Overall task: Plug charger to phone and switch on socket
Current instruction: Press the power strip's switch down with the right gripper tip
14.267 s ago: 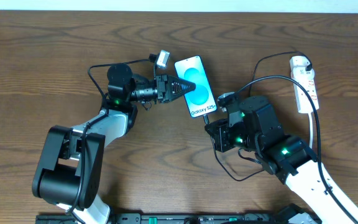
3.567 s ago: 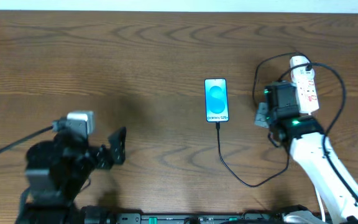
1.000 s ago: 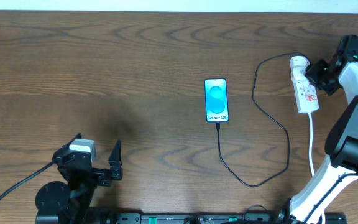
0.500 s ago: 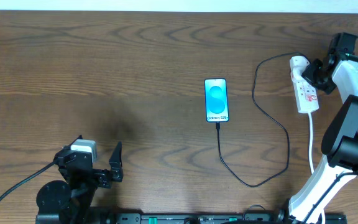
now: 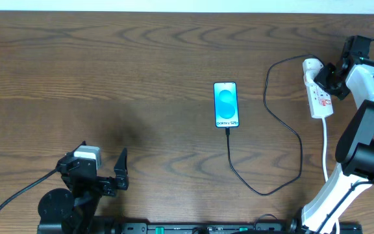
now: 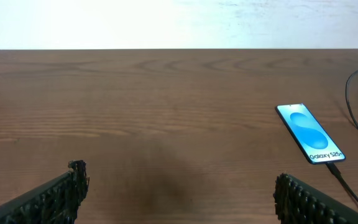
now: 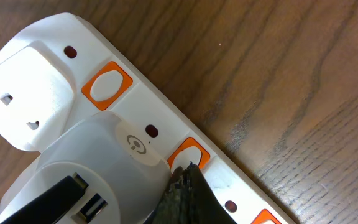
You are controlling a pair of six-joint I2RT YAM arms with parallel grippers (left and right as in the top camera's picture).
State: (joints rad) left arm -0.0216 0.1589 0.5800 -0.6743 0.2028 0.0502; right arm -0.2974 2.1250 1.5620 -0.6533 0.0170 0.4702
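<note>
your right arm stretches from the near edge up to the far right corner of the tabletop, its end turned leftward onto the socket (image 5: 318, 97). the right gripper (image 7: 185, 180) has its fingers pressed together, their tip touching an orange switch (image 7: 191, 153) beside the white plug (image 7: 92, 168) seated in the strip. your left arm sits folded at the near edge, left of centre, with the left gripper (image 6: 179, 190) spread wide over bare wood. the phone (image 5: 226, 104) lies flat, a little right of the table's middle. the charger (image 5: 229, 146) is plugged into its near end, then loops toward the near edge and back to the socket. the socket's white cord (image 5: 325, 140) runs toward the near edge beside your right arm.
</note>
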